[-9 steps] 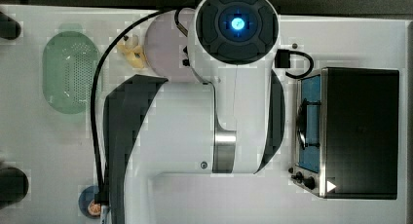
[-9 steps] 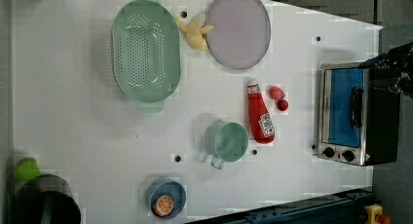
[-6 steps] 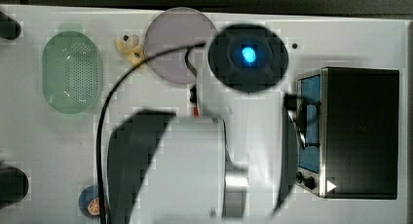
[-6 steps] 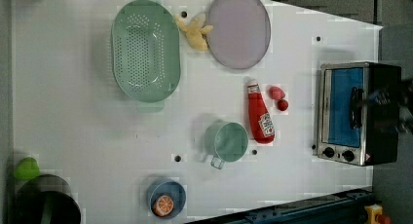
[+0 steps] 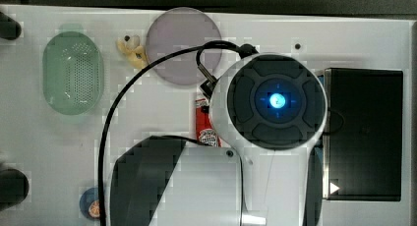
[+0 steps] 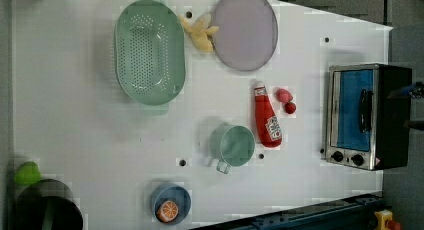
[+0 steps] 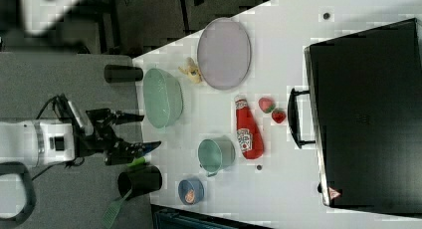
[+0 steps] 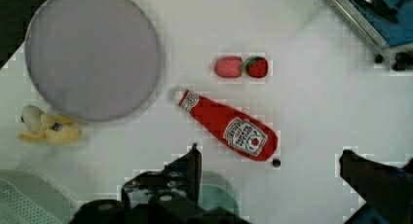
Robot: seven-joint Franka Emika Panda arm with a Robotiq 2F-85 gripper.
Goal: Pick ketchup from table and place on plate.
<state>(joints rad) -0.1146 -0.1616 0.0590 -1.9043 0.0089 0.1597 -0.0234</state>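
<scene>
Ketchup bottle [image 8: 227, 132] lies flat on the table beside the mug [image 6: 233, 145], cap toward the plate [image 8: 92, 54]. Gripper [image 8: 270, 173], fingers spread wide, hovers above; descending off-centre could roll the bottle away.

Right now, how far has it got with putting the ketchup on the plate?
Nothing is finished yet. The ketchup bottle lies on its side on the table, beside the green cup, and the plate is bare. The open pincer hangs above the bottle without touching it. Gripping, lifting and placing remain.
</scene>
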